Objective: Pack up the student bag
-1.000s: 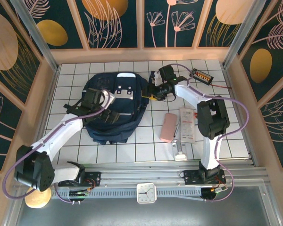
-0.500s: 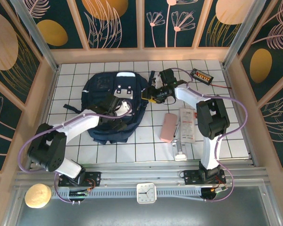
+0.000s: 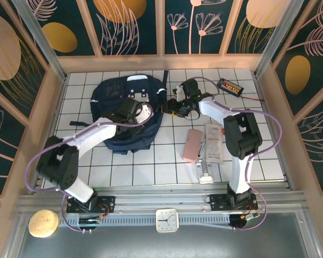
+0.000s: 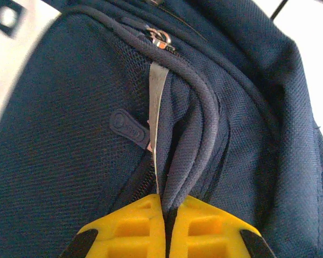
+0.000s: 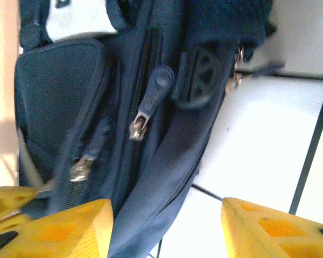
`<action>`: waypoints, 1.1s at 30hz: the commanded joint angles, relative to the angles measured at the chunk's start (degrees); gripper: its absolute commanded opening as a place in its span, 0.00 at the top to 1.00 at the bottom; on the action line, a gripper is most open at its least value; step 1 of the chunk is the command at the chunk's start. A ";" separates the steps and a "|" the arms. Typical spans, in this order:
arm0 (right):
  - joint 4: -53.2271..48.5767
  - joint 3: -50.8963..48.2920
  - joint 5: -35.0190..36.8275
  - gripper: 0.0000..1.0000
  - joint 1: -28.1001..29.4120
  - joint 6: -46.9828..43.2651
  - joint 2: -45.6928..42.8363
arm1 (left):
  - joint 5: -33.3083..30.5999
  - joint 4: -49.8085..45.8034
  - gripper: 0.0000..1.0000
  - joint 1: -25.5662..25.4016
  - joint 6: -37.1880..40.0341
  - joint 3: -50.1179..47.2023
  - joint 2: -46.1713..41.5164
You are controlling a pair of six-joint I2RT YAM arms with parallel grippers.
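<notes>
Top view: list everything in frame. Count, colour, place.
bag: 1, navy, far-left tiles
case: 1, pink, right of bag
packet: 1, white, right of case
block: 1, white, nearer than packet
gadget: 1, black with orange label, far right
clock: 1, white, front rail
round object: 1, tan, near-left corner
left gripper: 1, yellow fingers, shut on bag fabric
right gripper: 1, yellow fingers, open, at bag's right edge
</notes>
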 commanded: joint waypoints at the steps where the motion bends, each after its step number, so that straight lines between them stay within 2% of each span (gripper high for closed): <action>1: 13.79 -4.54 -0.08 0.44 -0.18 -11.18 -7.15 | 2.97 -2.14 1.00 0.35 -1.13 -0.32 -9.15; 3: 23.26 -9.60 -6.70 0.40 -0.52 -22.10 -10.24 | 4.41 -5.06 1.00 0.35 -0.25 -0.21 -11.40; 5: 26.11 -11.14 -10.62 0.36 -1.21 -32.86 -10.20 | 4.64 -6.96 1.00 0.33 0.03 -0.84 -13.09; 8: 17.06 -5.97 -16.79 0.39 -1.31 -51.29 -6.38 | 5.12 -7.46 1.00 0.37 0.29 -2.93 -16.52; 11: 13.44 -2.31 -21.92 0.39 -1.36 -61.20 -3.41 | 4.35 -7.61 1.00 0.36 0.83 -2.99 -18.80; 16: 8.11 2.80 -25.25 0.39 -0.42 -66.63 0.47 | 1.89 -6.81 1.00 0.35 3.22 -2.51 -19.93; 18: 4.28 3.87 -25.04 0.39 0.71 -71.00 2.02 | 1.91 -6.99 1.00 0.44 3.45 -1.32 -19.91; 21: 2.33 4.60 -24.55 0.40 1.33 -72.47 4.24 | 1.77 -7.30 1.00 0.37 3.55 0.18 -20.04; 27: 3.92 4.34 -23.27 0.45 2.46 -71.40 6.90 | 0.61 -7.46 1.00 0.44 4.13 1.52 -21.02; 33: 12.10 0.14 -19.53 0.45 3.24 -66.74 6.19 | 1.46 -7.47 1.00 0.53 3.54 2.70 -21.06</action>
